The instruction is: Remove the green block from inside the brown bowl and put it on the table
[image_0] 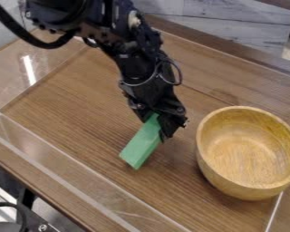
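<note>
My gripper [163, 124] is clamped on the green block [141, 146], tilted at the brown bowl's [246, 150] nine o'clock; released now, it may topple across the table [75, 100].

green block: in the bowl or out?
Out. The green block is outside the brown bowl, lower end at the table, upper end in the shut gripper. Bowl is empty.

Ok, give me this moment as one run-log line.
gripper: shut on bright green rectangular block | block: low end on wood-grain table, tilted | tan wooden bowl: empty, right of block
</note>
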`<control>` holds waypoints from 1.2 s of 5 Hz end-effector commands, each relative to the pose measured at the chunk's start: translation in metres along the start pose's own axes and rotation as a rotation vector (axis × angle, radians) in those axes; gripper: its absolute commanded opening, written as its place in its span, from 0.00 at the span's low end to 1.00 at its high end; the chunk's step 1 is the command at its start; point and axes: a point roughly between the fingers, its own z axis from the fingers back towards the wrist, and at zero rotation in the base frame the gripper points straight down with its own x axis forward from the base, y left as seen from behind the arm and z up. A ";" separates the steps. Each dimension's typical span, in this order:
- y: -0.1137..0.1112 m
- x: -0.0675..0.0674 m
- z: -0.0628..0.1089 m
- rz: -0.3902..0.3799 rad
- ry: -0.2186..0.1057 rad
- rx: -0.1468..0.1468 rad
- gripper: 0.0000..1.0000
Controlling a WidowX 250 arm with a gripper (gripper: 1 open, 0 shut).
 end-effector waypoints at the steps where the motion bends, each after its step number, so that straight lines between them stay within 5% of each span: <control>1: 0.005 0.012 0.009 0.012 -0.038 0.008 0.00; 6: 0.004 0.012 0.009 0.037 0.014 -0.016 0.00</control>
